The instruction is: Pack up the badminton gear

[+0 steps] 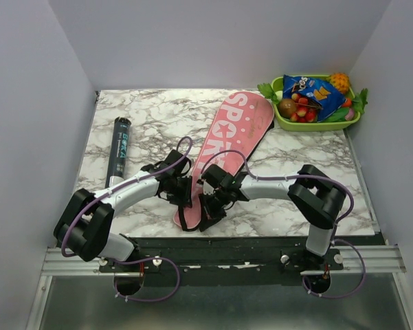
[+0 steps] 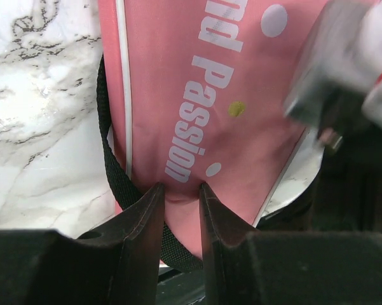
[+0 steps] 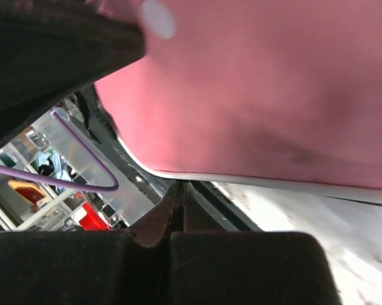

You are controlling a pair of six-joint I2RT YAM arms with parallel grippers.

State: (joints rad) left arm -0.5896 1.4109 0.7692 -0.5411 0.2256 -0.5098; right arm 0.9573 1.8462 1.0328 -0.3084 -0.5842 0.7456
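Left gripper [image 2: 180,190] pinches the pink racket bag's [image 1: 233,130] near end; right gripper [image 3: 178,190] is clenched shut.
The left jaws stand narrowly apart with a fold of pink cloth between them, the black strap [image 2: 108,152] curling round that end. The right fingers press together just under the bag's white-piped edge. The bag lies slantwise on the marble table [image 1: 144,110], lettering up, with the dark tube [image 1: 119,148] to its left.

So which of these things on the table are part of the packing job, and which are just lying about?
Part of the job: pink racket bag, dark tube.
Just lying about: green tray, blue snack packet, fruit.
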